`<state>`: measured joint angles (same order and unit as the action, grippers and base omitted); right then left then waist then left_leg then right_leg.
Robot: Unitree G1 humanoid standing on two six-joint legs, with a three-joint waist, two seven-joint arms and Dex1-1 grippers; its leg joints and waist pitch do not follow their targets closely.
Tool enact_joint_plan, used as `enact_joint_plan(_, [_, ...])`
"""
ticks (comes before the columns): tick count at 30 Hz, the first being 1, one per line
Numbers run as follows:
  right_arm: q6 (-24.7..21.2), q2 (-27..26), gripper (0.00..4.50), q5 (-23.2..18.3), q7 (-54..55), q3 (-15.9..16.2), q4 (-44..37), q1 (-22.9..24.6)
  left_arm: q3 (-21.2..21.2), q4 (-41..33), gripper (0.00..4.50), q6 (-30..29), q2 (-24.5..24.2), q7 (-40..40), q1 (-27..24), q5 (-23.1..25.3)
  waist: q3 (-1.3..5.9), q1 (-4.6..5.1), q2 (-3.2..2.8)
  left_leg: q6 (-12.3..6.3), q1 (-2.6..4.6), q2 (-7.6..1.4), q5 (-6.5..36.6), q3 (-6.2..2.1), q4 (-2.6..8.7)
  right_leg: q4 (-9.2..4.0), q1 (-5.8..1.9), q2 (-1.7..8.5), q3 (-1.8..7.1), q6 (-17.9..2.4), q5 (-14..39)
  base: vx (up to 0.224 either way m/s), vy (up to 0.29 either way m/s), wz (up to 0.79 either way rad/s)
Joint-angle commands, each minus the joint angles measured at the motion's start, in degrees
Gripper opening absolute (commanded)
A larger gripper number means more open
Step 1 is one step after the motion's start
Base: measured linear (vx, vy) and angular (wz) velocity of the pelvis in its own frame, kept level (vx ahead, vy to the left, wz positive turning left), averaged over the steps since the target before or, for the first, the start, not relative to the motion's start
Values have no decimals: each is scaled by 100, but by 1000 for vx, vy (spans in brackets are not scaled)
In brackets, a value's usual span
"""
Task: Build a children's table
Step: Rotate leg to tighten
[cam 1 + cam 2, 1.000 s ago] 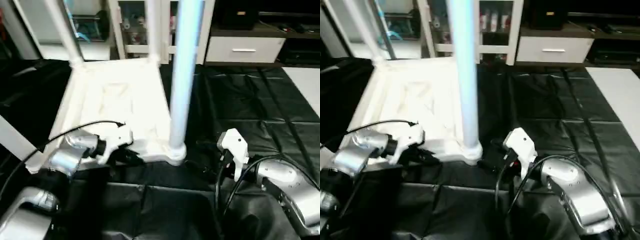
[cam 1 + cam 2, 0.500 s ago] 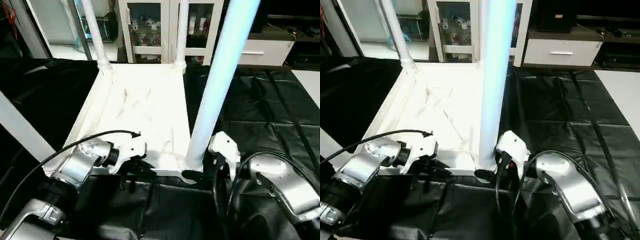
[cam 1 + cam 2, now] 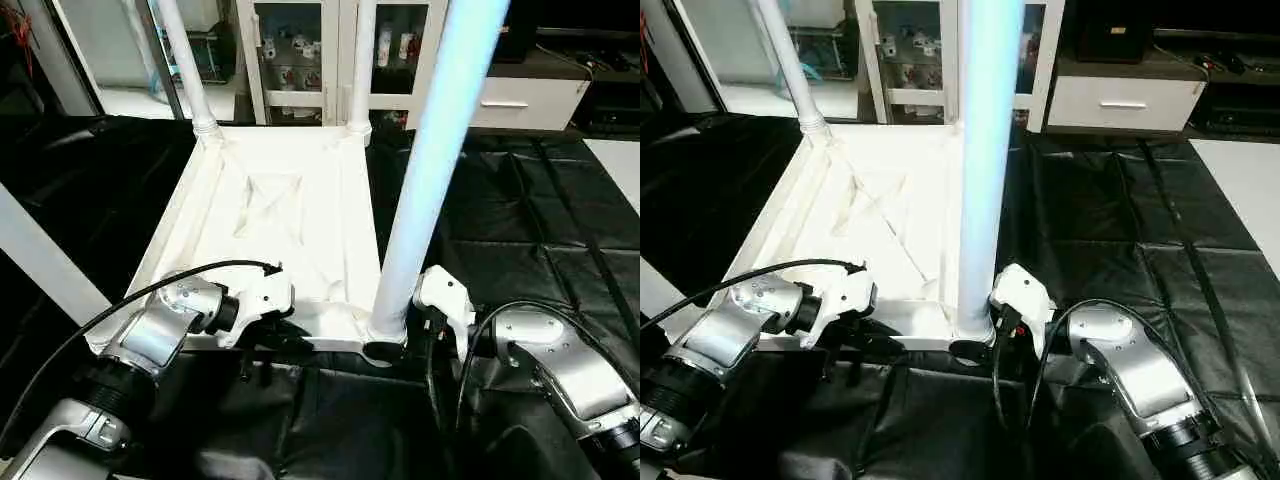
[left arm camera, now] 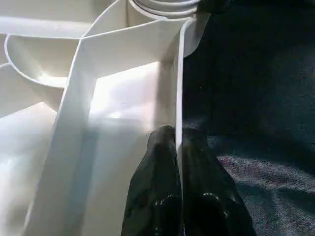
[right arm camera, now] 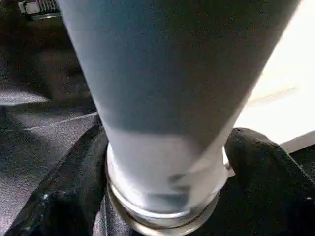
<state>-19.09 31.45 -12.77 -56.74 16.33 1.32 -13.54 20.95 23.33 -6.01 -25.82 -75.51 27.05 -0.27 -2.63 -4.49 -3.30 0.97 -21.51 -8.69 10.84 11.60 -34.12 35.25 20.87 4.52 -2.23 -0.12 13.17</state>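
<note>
The white tabletop [image 3: 290, 215] lies upside down on the black-covered work table, ribs up. Two legs stand in its far corner sockets, one on the left [image 3: 185, 60] and one on the right [image 3: 362, 60]. A third leg [image 3: 45, 265] slants up at the near left. The near right leg [image 3: 430, 170] stands in its socket, and my right gripper [image 3: 385, 350] is closed around its base, one black finger [image 5: 69, 187] on each side of the leg [image 5: 167, 88]. My left gripper [image 4: 178, 137] is shut on the tabletop's thin near rim [image 4: 179, 73].
Black sheeting [image 3: 520, 230] covers the work table to the right of the tabletop. A white glass-door cabinet [image 3: 300, 50] and a white drawer unit [image 3: 520, 100] stand behind the table. A black cable [image 3: 150, 290] loops over my left forearm.
The camera has tilted and shifted. My right gripper has come in from the right and now hugs the near right leg's base. The left gripper has kept its hold on the rim.
</note>
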Motion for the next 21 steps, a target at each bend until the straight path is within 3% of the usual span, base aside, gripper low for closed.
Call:
enact_joint_plan(1, [97,17,343,16,-93,56,39,-59,-43,-12,0,-59,132,-5,-145,-219,301,29,140,-323,113,-490,1137,-232,425,-445,-100,479,263,-1292,1010,0,0,0])
enact_joint_plan(4, [105,-1,304,-14,-131,19,66,-33,-50,7,0,-62,126,-4,-146,-220,300,30,139,-323,114,-496,1130,-233,428,-444,-97,479,264,-1292,991,0,0,0])
enact_joint_plan(11, [160,-153,276,-61,-51,-84,216,21,-83,-1,0,-113,101,-21,-176,-258,293,54,136,-301,109,-489,1207,-239,436,-455,-95,481,262,-1298,1099,0,0,0])
enact_joint_plan(16, [212,-777,274,-96,776,-439,738,-64,-166,-37,0,-235,163,186,-232,-272,268,161,133,-160,94,-476,1487,-264,471,-482,-88,484,255,-1280,1492,0,0,0])
enact_joint_plan(21, [293,-1407,274,84,1617,-479,1041,-124,-261,16,0,-366,524,793,-198,-195,246,287,131,28,106,-462,1837,-292,495,-536,-61,487,261,-1138,2040,0,0,0])
